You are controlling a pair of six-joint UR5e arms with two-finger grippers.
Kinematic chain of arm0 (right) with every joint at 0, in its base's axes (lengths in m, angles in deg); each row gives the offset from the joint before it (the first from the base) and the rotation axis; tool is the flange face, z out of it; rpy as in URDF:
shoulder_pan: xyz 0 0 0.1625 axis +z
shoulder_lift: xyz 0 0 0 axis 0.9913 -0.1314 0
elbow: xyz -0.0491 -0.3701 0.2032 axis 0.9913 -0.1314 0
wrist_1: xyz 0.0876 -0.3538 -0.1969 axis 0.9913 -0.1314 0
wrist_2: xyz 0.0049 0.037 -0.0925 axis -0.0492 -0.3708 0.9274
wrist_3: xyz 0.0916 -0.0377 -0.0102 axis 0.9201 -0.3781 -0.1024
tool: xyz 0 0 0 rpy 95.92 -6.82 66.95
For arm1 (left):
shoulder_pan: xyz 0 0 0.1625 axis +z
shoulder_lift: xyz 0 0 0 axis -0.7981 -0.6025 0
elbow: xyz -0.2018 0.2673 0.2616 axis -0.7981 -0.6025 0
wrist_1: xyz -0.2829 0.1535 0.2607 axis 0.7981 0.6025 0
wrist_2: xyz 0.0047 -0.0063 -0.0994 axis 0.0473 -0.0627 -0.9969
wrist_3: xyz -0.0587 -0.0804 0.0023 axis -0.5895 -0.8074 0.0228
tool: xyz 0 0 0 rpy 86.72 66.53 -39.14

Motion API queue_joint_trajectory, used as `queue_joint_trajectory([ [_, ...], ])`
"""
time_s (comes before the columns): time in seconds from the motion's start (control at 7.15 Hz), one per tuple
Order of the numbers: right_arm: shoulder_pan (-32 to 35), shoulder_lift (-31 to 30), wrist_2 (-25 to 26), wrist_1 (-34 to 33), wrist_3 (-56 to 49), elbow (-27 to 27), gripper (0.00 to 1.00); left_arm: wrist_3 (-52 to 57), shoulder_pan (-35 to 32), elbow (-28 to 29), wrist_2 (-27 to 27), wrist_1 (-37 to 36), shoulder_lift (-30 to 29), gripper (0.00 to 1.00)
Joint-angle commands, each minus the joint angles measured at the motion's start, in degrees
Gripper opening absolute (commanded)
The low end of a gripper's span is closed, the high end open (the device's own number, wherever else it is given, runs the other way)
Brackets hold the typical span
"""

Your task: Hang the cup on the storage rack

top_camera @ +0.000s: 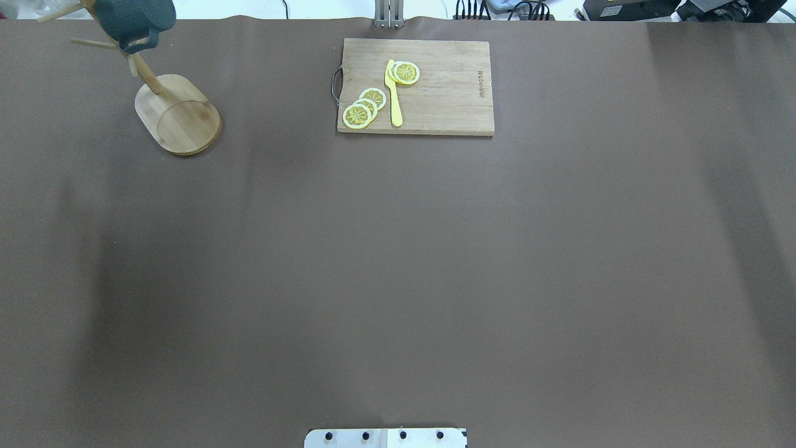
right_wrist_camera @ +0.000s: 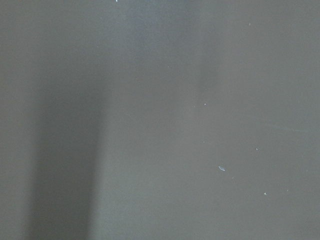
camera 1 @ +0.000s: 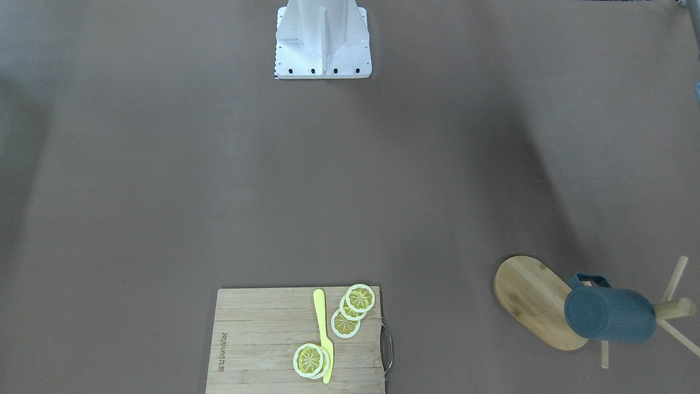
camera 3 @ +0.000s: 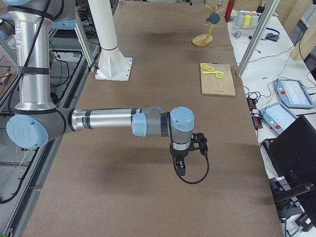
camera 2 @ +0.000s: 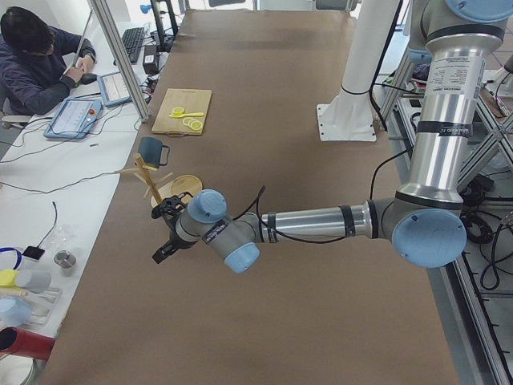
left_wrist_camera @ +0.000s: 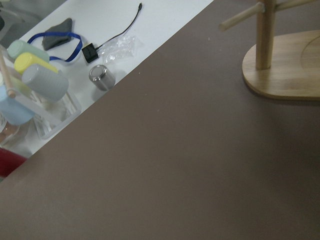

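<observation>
While it hangs from the rack in the lower right of the front-facing view, the cup lies tilted on its side, clear of the table, with its flat bottom turned toward the camera and its handle up against the pegs. From overhead the same pair sits in the upper left corner, the cup at the top of the post and the oval base below and to its right. The left wrist camera catches only the post and base at its upper right edge.

Well apart from the rack, at the bottom centre of the front-facing view, a cutting board carries lemon slices and a yellow knife lying between them.

The left gripper shows only in the left side view, near the rack and apart from it, over bare table; its jaws stand wide open. The right gripper shows only in the right side view, low in the frame, far from the cup, pointing down, and its jaws cannot be judged.
</observation>
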Motion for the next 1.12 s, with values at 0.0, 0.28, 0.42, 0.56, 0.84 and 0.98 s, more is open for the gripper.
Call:
queue_joint_trajectory([
  [0.0, 0.00, -0.09, -0.07, 0.00, 0.00, -0.07, 1.00, 0.04, -2.22, -5.53, -2.05, -19.47, -1.95, 0.99],
  [0.28, 0.00, -0.27, -0.07, 0.00, 0.00, 0.20, 1.00, -0.13, -3.36, -5.03, -1.44, -26.31, -2.04, 0.99],
  [0.42, 0.00, -0.35, -0.07, 0.00, -0.09, 0.20, 1.00, -0.13, -3.37, -4.07, -1.52, -27.02, -0.39, 0.99],
  [0.56, 0.00, -0.35, -0.07, 0.00, -0.09, 0.20, 1.00, -0.31, -3.28, -3.80, -1.52, -33.99, -0.28, 0.99],
  [0.84, 0.00, -0.44, -0.24, 0.00, -0.09, 0.02, 1.00, -0.04, -3.37, -6.24, -2.14, -47.39, -1.78, 0.99],
  [0.98, 0.00, -0.44, -0.24, 0.00, -0.17, -0.24, 1.00, -0.04, -3.46, -7.39, -2.66, -48.72, -1.25, 0.99],
])
